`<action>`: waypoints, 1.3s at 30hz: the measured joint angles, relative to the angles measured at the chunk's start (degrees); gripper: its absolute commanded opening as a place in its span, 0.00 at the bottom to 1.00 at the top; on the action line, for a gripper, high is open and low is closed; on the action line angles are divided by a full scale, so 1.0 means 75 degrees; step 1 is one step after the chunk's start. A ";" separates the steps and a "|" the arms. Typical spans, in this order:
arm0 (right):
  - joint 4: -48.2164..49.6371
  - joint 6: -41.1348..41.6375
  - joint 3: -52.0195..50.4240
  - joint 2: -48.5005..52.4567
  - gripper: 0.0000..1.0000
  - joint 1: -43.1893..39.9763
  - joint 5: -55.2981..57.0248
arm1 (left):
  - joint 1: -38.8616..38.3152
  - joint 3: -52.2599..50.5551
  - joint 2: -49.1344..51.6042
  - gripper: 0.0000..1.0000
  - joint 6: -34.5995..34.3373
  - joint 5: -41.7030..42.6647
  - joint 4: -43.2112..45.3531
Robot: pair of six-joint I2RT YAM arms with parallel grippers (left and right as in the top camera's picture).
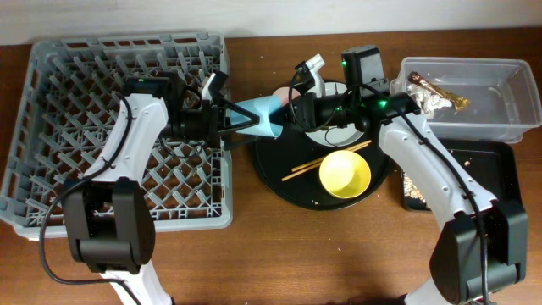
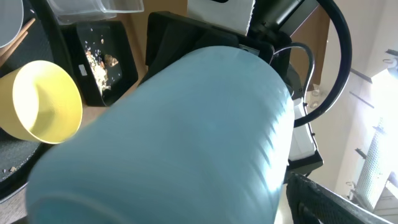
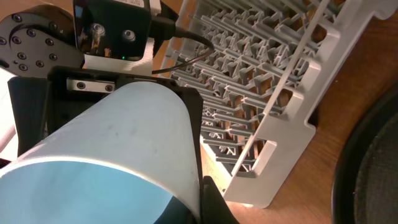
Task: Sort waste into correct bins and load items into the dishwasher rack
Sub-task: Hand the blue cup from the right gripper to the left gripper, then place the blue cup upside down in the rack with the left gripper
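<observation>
The light blue cup [image 1: 262, 117] hangs on its side in the air between the dishwasher rack [image 1: 51, 102] and the round black tray [image 1: 279, 174]. My left gripper [image 1: 233, 117] is shut on its narrow base end. My right gripper [image 1: 292, 114] is shut on its rim, with one finger outside the wall in the right wrist view [image 3: 208, 196]. The cup fills the left wrist view [image 2: 186, 137]. The yellow bowl [image 1: 345, 174] and chopsticks [image 1: 326, 159] lie on the round tray. The white plate [image 1: 332, 135] and pink cup [image 1: 284, 96] are mostly hidden by my right arm.
The clear tub [image 1: 500, 102] at the back right holds the foil wrapper [image 1: 440, 89] and tissue [image 1: 432, 104]. The flat black tray [image 1: 500, 169] in front of it holds food scraps [image 1: 412, 182]. The rack's right edge is just beside the cup.
</observation>
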 measured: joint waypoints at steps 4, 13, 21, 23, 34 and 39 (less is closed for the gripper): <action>-0.0009 -0.0035 0.0000 0.0015 0.04 0.0003 -0.0280 | 0.0000 0.0000 0.0000 0.91 0.0000 0.0029 0.0073; -0.0495 -0.0271 -0.0009 0.0085 0.04 0.0166 -0.0280 | -0.0003 0.0000 0.0000 0.82 0.0000 0.0050 0.0108; -0.0125 -0.0221 -0.0052 0.0085 0.19 0.0160 -0.0411 | 0.0044 -0.0017 0.0000 0.47 0.0143 0.0157 0.0023; -0.0012 -0.0187 -0.0073 0.0085 0.40 0.0166 -0.0312 | 0.0041 -0.0017 0.0000 0.40 0.0140 0.0143 0.0017; -0.1679 -0.0568 -0.0073 0.0090 0.56 -0.1821 0.0015 | 0.1582 0.1189 0.0000 0.36 -0.0586 -0.2224 0.0131; -0.2734 -0.1241 -0.0073 0.0090 0.56 -0.1836 0.0930 | 0.1332 0.3902 -0.0003 0.37 -0.2393 -0.6426 -0.0434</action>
